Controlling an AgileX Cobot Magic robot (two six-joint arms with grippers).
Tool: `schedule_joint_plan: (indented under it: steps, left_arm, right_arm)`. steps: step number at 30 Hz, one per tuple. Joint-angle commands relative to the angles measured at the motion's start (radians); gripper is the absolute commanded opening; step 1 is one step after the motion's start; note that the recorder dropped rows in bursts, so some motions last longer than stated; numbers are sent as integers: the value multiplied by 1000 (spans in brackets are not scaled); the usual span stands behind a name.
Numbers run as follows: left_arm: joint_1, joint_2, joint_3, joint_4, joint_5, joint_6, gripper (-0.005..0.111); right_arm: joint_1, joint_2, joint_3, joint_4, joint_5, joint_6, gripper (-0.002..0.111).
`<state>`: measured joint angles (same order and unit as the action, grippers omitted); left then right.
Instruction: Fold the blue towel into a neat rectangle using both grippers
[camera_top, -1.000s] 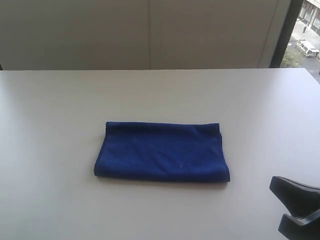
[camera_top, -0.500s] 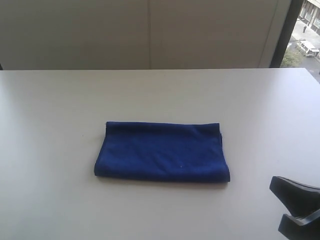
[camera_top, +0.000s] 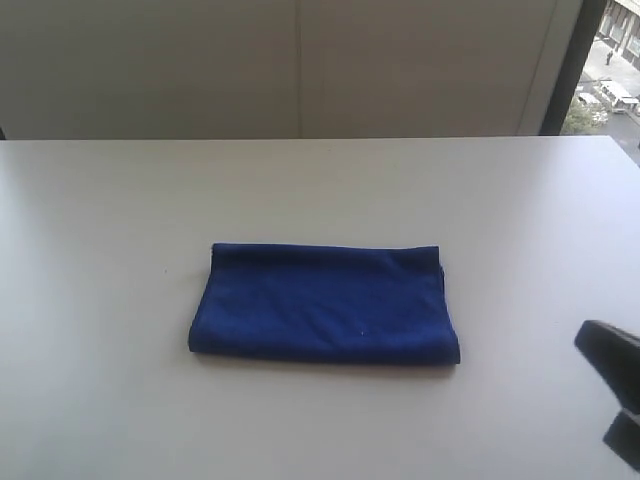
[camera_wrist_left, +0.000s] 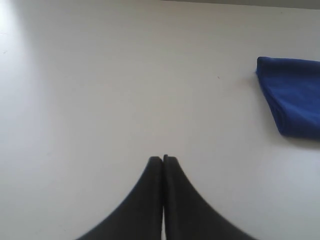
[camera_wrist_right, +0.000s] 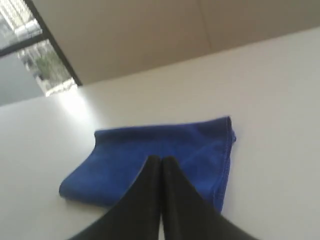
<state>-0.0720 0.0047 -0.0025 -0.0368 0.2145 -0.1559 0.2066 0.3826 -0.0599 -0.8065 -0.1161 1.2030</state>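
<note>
Nearest, at the lower right edge of the exterior view, is the right gripper (camera_wrist_right: 160, 159). Its fingers are pinched together with nothing in them. The left gripper (camera_wrist_left: 163, 158) is the same, closed tight and empty over the white table (camera_top: 100, 200). That's two grippers and one blue towel (camera_top: 325, 303), which lies flat as a folded rectangle mid-frame, apart from both. A window (camera_top: 610, 60) sits upper right.

The exterior camera looks down over the table (camera_top: 100, 400), apparently from the robot's side; all views share the blue towel (camera_top: 325, 303).
</note>
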Motion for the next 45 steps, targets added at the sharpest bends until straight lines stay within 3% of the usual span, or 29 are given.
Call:
schedule_joint_plan:
  steps: [1,9,13,15,18,20,28,32,45]
  left_arm:
    - [1,-5,3,-2,-4,3,0]
    - [1,-5,3,-2,-4,3,0]
    - [1,-5,3,-2,-4,3,0]
    - [1,-5,3,-2,-4,3,0]
    - [1,-5,3,-2,-4,3,0]
    - [1,-5,3,-2,-4,3,0]
    - [1,-5,3,-2,-4,3,0]
    - [1,-5,3,-2,-4,3,0]
    - [1,-5,3,-2,-4,3,0]
  right_arm:
    - [-119,-193,3,8,-16,21,0]
    - [-145,-383,3,50,-38,368,0]
    - [-145,-383,7,110,-46,388,0]
    - [-145,-383,30,255,-40,168,0]
    - [-147,-383,60,569,-33,-333,0]
    - [-147,-383,60,707,67,-579,0]
    - [-147,-383,60,816,313,-1227,0]
    - [-161,-383,60,859,453,-1342,0]
    - [-257,-383,60,859,439,-1276,0]
